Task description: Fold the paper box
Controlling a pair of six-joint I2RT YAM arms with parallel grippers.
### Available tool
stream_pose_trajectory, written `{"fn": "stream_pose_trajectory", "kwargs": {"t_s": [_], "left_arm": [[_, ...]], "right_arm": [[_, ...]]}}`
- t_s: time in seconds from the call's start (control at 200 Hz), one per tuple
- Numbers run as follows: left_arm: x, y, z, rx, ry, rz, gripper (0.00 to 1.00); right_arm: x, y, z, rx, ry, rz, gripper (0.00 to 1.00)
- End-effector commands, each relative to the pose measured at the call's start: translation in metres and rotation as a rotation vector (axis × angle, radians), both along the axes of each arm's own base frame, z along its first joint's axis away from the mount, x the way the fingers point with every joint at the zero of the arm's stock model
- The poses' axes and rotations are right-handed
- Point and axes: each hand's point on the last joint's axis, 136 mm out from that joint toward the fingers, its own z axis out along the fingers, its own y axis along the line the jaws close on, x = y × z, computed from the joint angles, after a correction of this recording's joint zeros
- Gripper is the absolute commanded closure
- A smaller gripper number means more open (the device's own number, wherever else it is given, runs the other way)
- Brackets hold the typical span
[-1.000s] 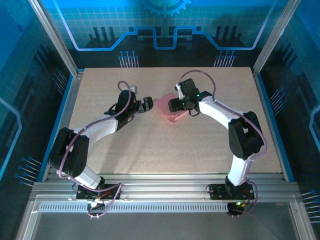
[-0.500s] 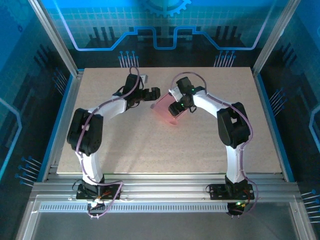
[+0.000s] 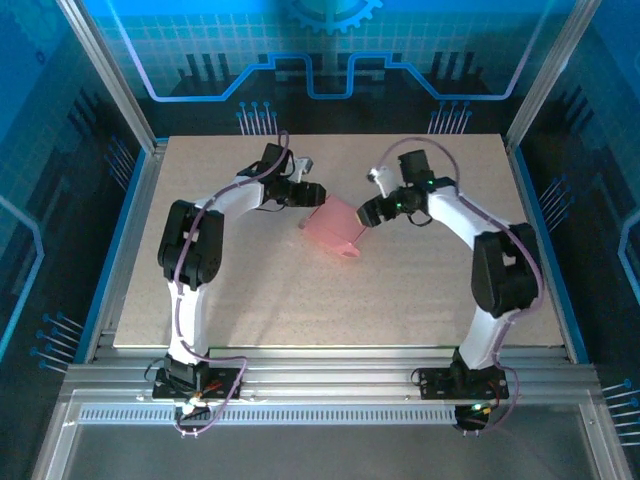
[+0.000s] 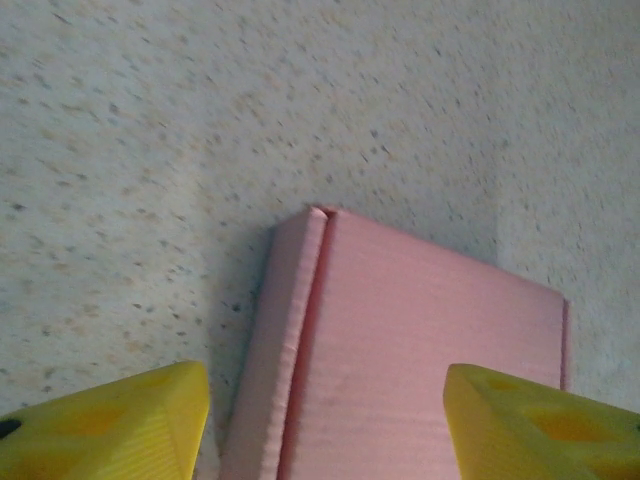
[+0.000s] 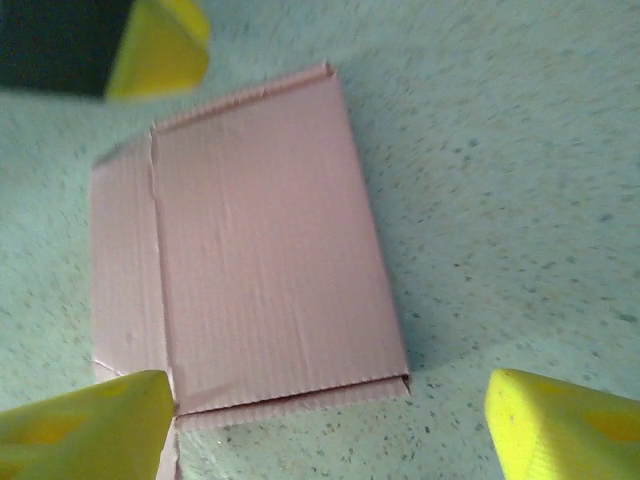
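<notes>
On the table (image 3: 250,300), one paper box (image 3: 333,228) lies between two sets of jaws, both spread.

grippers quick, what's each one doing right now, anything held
Left gripper: open, paper box between its fingers, no grip visible.
Right gripper: open, facing the paper box, holding nothing.

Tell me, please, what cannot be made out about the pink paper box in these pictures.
- Left wrist view: the pink corrugated paper box runs off the bottom edge, so its near end is cut off.
- Right wrist view: the right gripper has a yellow finger over one corner.
- Top view: the box is too small to show creases or tabs.
</notes>
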Motion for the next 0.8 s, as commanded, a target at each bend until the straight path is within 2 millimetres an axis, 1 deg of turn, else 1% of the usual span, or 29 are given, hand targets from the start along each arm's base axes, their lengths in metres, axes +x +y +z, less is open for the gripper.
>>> {"fn": "stream_pose_trajectory", "kwargs": {"t_s": [0.0,0.09,0.12,0.19,0.23,0.25,0.26,0.27,0.305,0.365,0.485,0.61,0.63,0.73,0.795], "left_arm": [[-0.010,-0.010,-0.007,-0.052,0.040,-0.119,0.37],[-0.005,-0.010,-0.017,-0.081,0.083,-0.114,0.38],[-0.003,-0.010,-0.020,-0.083,0.090,-0.109,0.38],[0.000,-0.009,-0.027,-0.075,0.095,-0.097,0.44],[0.000,-0.009,-0.030,-0.076,0.103,-0.097,0.46],[0.000,-0.009,-0.031,-0.078,0.108,-0.096,0.47],[0.000,-0.008,-0.031,-0.078,0.110,-0.095,0.47],[0.000,-0.008,-0.032,-0.078,0.112,-0.093,0.48],[0.000,-0.006,-0.034,-0.078,0.122,-0.088,0.49],[0.000,-0.001,-0.038,-0.081,0.141,-0.070,0.56],[0.001,0.008,-0.042,-0.090,0.156,-0.055,0.59],[0.000,0.008,-0.045,-0.103,0.167,-0.058,0.62],[0.000,0.008,-0.046,-0.104,0.170,-0.057,0.64],[0.001,0.010,-0.050,-0.113,0.184,-0.051,0.67],[0.002,0.012,-0.051,-0.129,0.196,-0.043,0.70]], "right_arm": [[-0.002,0.005,0.018,0.220,0.074,-0.204,0.19],[-0.017,-0.003,0.001,0.297,0.188,-0.367,0.20],[-0.021,-0.004,-0.002,0.331,0.208,-0.404,0.20],[-0.032,-0.004,-0.010,0.415,0.263,-0.477,0.21],[-0.038,-0.003,-0.015,0.455,0.297,-0.500,0.22],[-0.038,-0.001,-0.014,0.476,0.307,-0.504,0.22],[-0.043,-0.002,-0.021,0.476,0.328,-0.512,0.22],[-0.045,-0.002,-0.024,0.483,0.339,-0.519,0.22],[-0.049,0.000,-0.028,0.511,0.361,-0.524,0.22],[-0.052,0.006,-0.031,0.558,0.395,-0.512,0.22],[-0.049,0.012,-0.037,0.604,0.433,-0.511,0.22],[-0.046,0.015,-0.044,0.619,0.465,-0.523,0.22],[-0.042,0.016,-0.041,0.635,0.451,-0.514,0.22],[-0.038,0.020,-0.049,0.653,0.484,-0.519,0.22],[-0.034,0.023,-0.053,0.679,0.498,-0.516,0.22]]}}
